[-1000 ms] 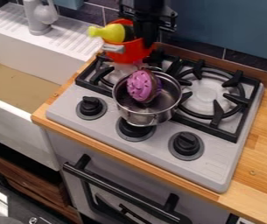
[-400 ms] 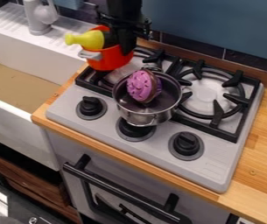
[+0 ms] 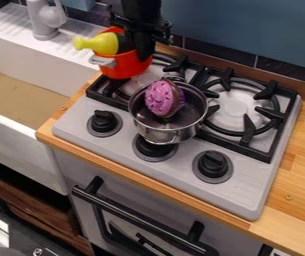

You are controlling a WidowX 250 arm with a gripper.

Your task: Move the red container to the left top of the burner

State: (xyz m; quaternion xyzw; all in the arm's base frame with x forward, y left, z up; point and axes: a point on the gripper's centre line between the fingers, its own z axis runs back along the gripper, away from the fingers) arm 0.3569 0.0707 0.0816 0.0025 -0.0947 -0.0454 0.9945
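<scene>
Below, the stove (image 3: 241, 192) is waiting; the hand (image 3: 140, 52) is clamping the red container (image 3: 124, 68), hanging in the frame's upper left. Releasing too far left could be tipping it, spilling the yellow object (image 3: 101, 44).

Black arm (image 3: 141, 9) enters from top edge, left of centre, base out of view. Wrist near upright, dark hardware jutting out on both sides. Black end effector (image 3: 137, 49) hangs below, pointing down, fingers closed in grip, inner parts hard to tell apart.
</scene>
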